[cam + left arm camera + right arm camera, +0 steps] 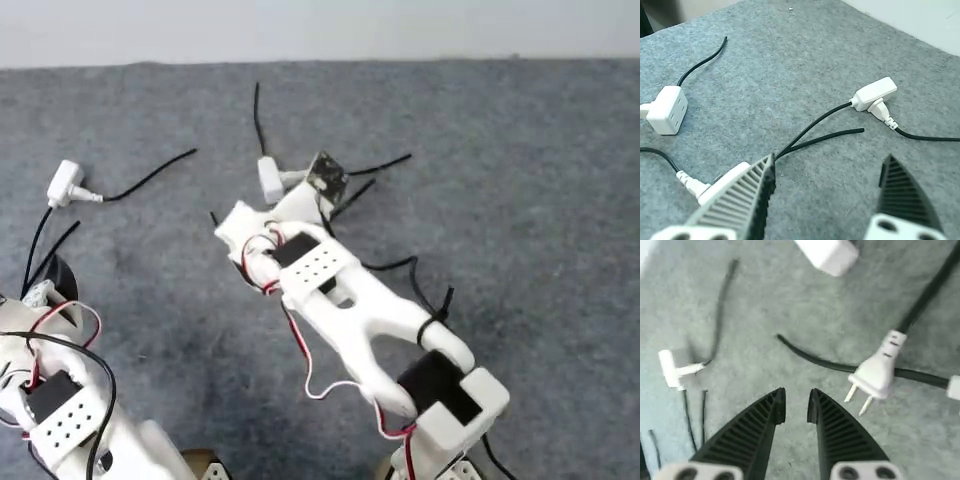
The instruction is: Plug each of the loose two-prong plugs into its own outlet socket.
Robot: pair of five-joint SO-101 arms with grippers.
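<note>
We've got left gripper [830, 160] wide apart, empty. Same deal on right gripper [796, 395], barely apart though; loose plug [875, 372] lying on carpet [790, 305] just beside it, free socket [827, 255] farther off.

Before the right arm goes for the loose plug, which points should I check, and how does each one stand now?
1. Right gripper empty: ok, nothing sits between its fingers.
2. Loose plug prongs free: ok, both prongs show, bare.
3. Loose plug lined up between the right gripper's jaws: not ok, it lies off to one side.
4. Left gripper open and empty: ok.
5. White socket block slots uncovered: ok.
6. Cable clear of the loose plug: cannot tell, it runs behind it.
</note>
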